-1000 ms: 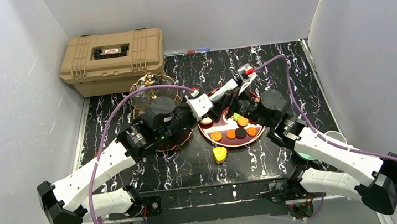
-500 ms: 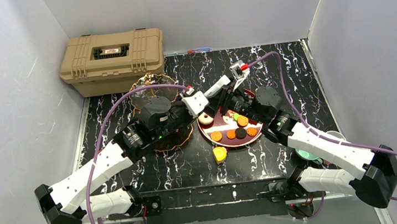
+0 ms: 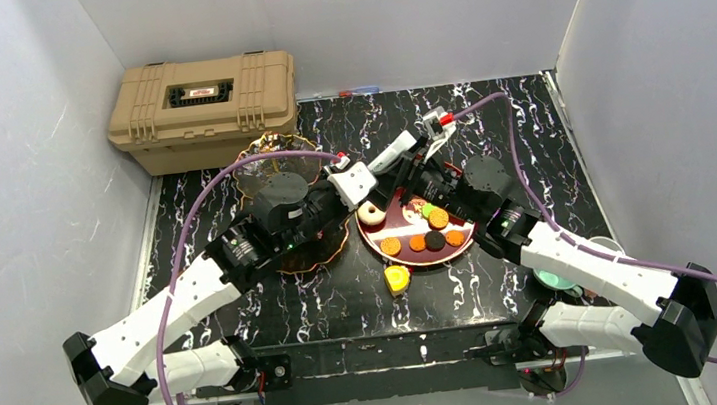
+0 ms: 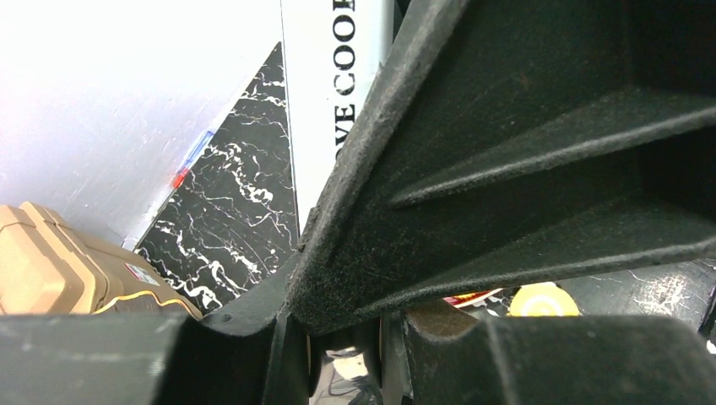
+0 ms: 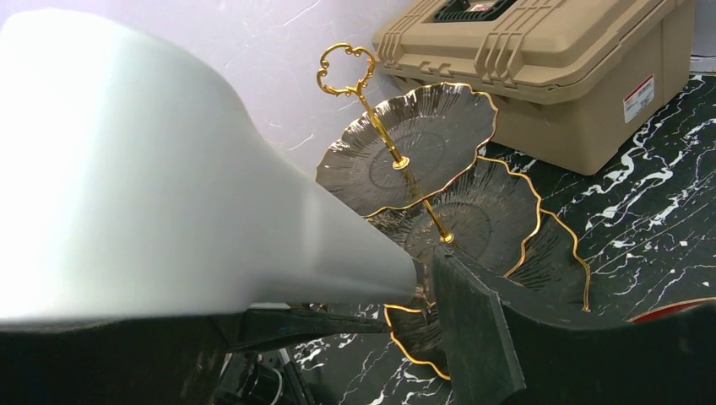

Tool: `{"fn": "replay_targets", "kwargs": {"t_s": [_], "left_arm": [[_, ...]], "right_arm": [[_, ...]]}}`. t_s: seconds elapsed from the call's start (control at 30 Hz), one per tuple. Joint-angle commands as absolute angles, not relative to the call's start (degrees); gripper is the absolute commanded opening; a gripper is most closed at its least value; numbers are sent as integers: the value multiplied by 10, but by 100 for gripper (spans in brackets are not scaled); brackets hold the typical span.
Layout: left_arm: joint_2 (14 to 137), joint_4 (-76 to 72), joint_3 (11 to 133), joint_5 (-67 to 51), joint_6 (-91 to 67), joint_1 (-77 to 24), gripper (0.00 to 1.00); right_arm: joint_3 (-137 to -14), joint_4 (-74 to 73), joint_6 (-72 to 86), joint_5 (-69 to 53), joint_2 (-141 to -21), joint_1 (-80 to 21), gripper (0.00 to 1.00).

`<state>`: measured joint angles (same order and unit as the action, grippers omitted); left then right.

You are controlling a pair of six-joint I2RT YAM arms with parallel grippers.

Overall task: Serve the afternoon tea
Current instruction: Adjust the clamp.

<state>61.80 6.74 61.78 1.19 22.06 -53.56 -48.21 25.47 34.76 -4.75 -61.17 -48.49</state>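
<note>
A dark red plate [image 3: 411, 257] in the middle of the table holds several toy sweets: orange macarons [image 3: 391, 245], a black one [image 3: 435, 240] and a pink-and-white donut [image 3: 370, 211]. A yellow cake [image 3: 398, 279] lies on the table in front of it. The dark three-tier stand [image 3: 270, 166] with gold rims stands left of the plate and shows empty in the right wrist view [image 5: 405, 152]. Both grippers cross above the plate's far edge. My left gripper [image 3: 380, 188] [image 4: 350, 363] shows only a narrow gap between its jaws. My right gripper [image 3: 412, 179] [image 5: 414, 295] points at the stand, jaws apart and empty.
A tan plastic case [image 3: 202, 108] [image 5: 540, 59] stands at the back left behind the stand. A teal cup [image 3: 556, 280] sits half hidden under my right arm. A marker [image 3: 359, 91] lies at the back wall. A blurred white part [image 5: 143, 169] fills the left of the right wrist view.
Both grippers have moved slightly towards the back, uncovering more of the donut. The sweets, plate and stand have not moved.
</note>
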Motion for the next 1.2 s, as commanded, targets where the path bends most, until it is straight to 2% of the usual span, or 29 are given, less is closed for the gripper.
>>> {"fn": "replay_targets", "kwargs": {"t_s": [0.0,0.13,0.3,0.5,0.77,0.93,1.17], "left_arm": [[629,82,635,-19,222,-546,0],[631,88,637,-14,221,-546,0],[631,91,636,14,214,-546,0],[628,89,637,20,211,-546,0],[632,80,649,16,217,-546,0],[632,78,650,17,220,-546,0],[631,80,649,21,224,-546,0]], "right_arm": [[-495,332,364,-18,-603,-487,85],[-484,350,365,-8,-592,-487,93],[-461,378,371,12,-568,-487,97],[-459,363,364,17,-555,-487,97],[-475,340,378,-18,-606,-487,93],[-477,351,387,-29,-623,-488,82],[-488,330,368,-23,-625,-488,50]]}}
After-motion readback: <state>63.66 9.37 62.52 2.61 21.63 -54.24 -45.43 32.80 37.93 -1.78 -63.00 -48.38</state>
